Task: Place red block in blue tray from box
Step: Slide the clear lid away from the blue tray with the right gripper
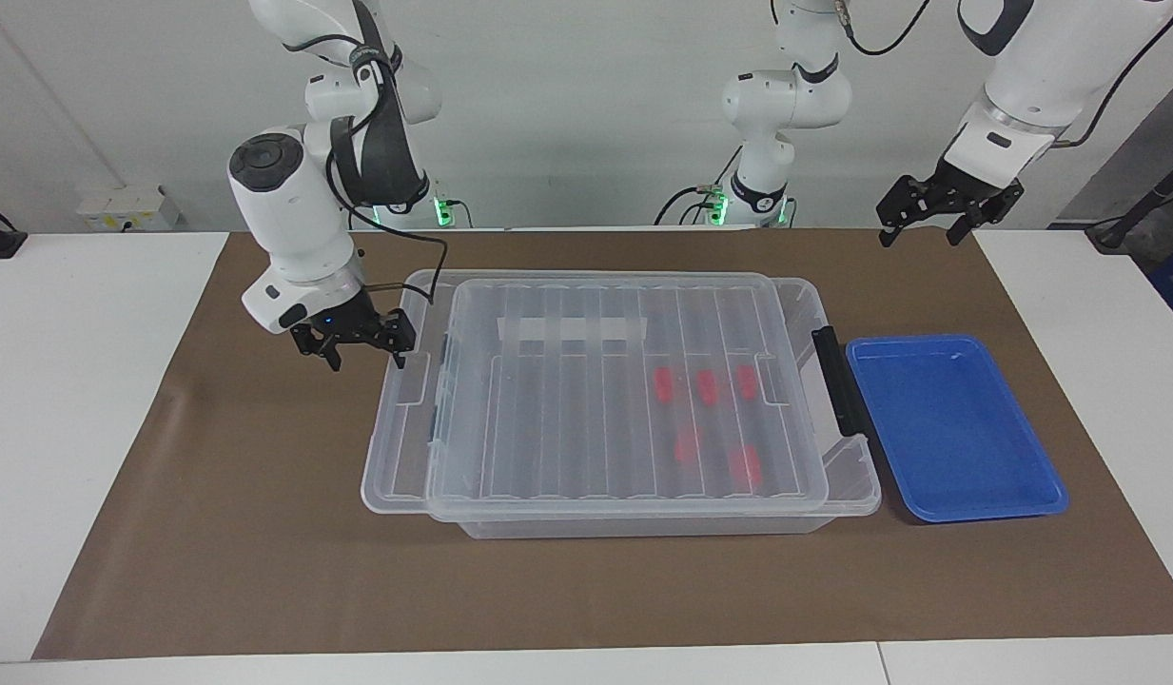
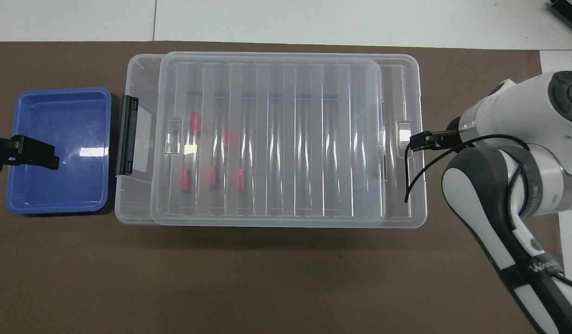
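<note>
The clear box [image 1: 396,457] lies across the middle of the mat with its ribbed lid [image 1: 586,419] resting on it. Several red blocks [image 1: 708,385] show through the lid [image 2: 286,139], toward the left arm's end; in the overhead view they [image 2: 212,177] lie in two rows. The blue tray [image 1: 957,428] sits just off that end of the box [image 2: 132,204], beside its black handle [image 1: 836,381]. My right gripper [image 1: 367,357] hangs open and holds nothing at the box's other end, by the rim. My left gripper [image 1: 921,233] is open and raised over the blue tray [image 2: 67,185].
A brown mat [image 1: 215,533] covers the white table [image 1: 72,381]. A black cable [image 2: 413,176] droops from the right wrist over the box's end. A white tape strip [image 1: 572,330] is on the box. A wall socket [image 1: 120,207] sits at the table's edge by the right arm.
</note>
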### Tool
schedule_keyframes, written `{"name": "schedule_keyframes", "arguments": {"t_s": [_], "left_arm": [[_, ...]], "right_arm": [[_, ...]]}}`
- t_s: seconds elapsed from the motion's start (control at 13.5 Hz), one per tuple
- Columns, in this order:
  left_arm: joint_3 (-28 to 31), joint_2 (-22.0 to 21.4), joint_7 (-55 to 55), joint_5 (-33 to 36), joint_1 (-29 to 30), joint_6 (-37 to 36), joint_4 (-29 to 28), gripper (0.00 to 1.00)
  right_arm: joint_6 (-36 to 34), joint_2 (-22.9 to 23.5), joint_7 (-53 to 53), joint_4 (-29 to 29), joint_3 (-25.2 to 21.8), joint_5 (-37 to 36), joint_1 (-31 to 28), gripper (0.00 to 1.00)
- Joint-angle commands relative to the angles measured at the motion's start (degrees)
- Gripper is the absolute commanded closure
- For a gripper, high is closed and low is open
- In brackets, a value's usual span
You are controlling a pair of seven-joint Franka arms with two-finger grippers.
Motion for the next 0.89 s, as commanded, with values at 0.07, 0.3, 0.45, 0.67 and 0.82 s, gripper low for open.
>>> {"name": "schedule_keyframes", "arguments": {"t_s": [0.07, 0.3, 0.45, 0.67, 0.82], "left_arm": [[-0.52, -1.29, -0.31, 1.02, 0.46, -0.38, -1.28, 0.0], [-0.52, -1.29, -0.31, 1.02, 0.46, -0.38, -1.28, 0.0], [-0.52, -1.29, -0.22, 1.02, 0.46, -0.38, -1.28, 0.0], [-0.61, -1.29, -0.13, 1.02, -0.06, -0.82, -1.19, 0.0], [-1.3, -1.64, -2.22, 0.93, -0.85, 0.14, -1.28, 0.0]], "right_arm": [[-0.71, -0.08, -8.07, -0.59, 0.31, 0.84, -3.17, 0.01], [-2.99, -0.08, -12.99, -0.33, 0.31, 0.84, -5.19, 0.0], [-4.14, -0.16, -18.08, -0.06, 0.31, 0.84, -6.94, 0.0], [-4.93, -0.25, -24.85, 0.11, 0.31, 0.75, -8.97, 0.0], [-5.81, -0.43, -28.72, 0.29, 0.31, 0.31, -9.85, 0.0]]}}
